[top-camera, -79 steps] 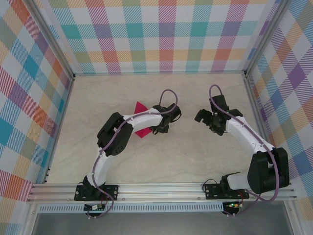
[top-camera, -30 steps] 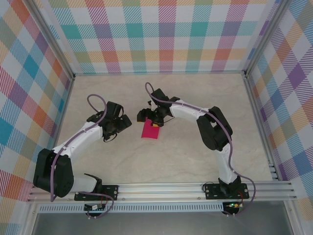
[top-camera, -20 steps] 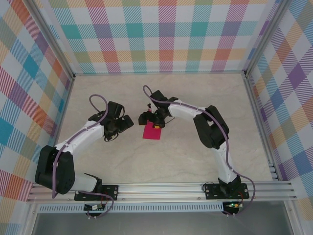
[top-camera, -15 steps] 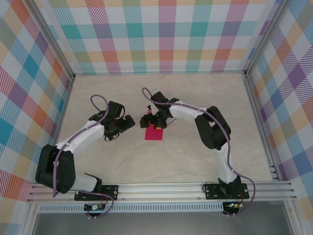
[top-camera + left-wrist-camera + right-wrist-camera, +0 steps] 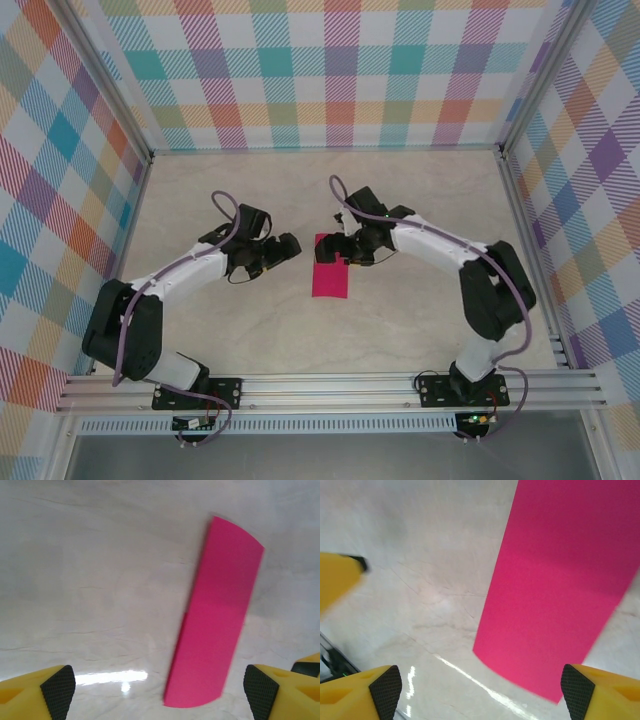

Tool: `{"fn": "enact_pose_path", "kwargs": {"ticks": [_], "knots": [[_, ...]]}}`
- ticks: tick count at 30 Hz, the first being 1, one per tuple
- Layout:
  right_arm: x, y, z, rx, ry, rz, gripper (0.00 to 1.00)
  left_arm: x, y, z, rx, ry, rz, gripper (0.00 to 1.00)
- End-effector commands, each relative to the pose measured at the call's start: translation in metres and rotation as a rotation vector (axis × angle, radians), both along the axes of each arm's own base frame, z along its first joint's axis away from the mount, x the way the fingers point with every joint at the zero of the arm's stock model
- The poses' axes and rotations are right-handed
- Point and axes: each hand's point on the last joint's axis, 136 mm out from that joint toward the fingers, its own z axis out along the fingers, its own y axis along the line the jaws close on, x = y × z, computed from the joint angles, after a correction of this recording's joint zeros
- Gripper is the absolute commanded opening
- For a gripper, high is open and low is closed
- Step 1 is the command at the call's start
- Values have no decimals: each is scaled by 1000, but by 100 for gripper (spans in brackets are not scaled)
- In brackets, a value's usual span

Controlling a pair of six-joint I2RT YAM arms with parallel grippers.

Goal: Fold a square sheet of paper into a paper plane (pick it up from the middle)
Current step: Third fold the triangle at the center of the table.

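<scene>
The magenta-pink paper (image 5: pixel 330 268) lies flat on the table, folded into a narrow rectangle, neither a square nor a dart. My left gripper (image 5: pixel 289 247) hovers just left of its top end, open, with nothing between the fingers. My right gripper (image 5: pixel 338 250) is over the top right corner, also open and empty. The left wrist view has the paper (image 5: pixel 220 615) as a long strip ahead of the gripper (image 5: pixel 159 686). In the right wrist view the paper (image 5: pixel 560 590) spreads wide, close under the gripper (image 5: pixel 481 686).
The marble-look tabletop (image 5: pixel 230 330) is walled by plaid panels on three sides, and a metal rail (image 5: pixel 330 385) runs along the near edge. A yellow finger of the left gripper (image 5: pixel 335 580) pokes into the right wrist view.
Both grippers and the paper have shifted right. The right gripper, which was at the paper's top edge, now stands open over its top right corner. The left gripper has closed in on the paper.
</scene>
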Motion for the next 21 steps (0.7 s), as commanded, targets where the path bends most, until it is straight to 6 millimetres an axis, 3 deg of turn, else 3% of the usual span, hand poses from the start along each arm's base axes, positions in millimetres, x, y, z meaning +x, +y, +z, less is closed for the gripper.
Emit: {"fn": "enact_pose_path", "kwargs": {"ticks": [1, 6, 9, 15, 21], "knots": [[0, -29, -6, -21, 64, -212, 85, 16, -52, 26, -154, -81, -105, 81], [-18, -46, -21, 22, 150, -323, 81, 25, -102, 16, -217, -42, -205, 57], [-23, -44, -29, 57, 195, -338, 79, 33, -114, 1, -200, -6, -213, 50], [-30, -37, -45, 96, 276, -348, 72, 47, -105, -33, -68, 47, -173, 44], [-31, -34, -51, 98, 310, -359, 72, 47, -97, -66, -9, 124, -106, 41]]}}
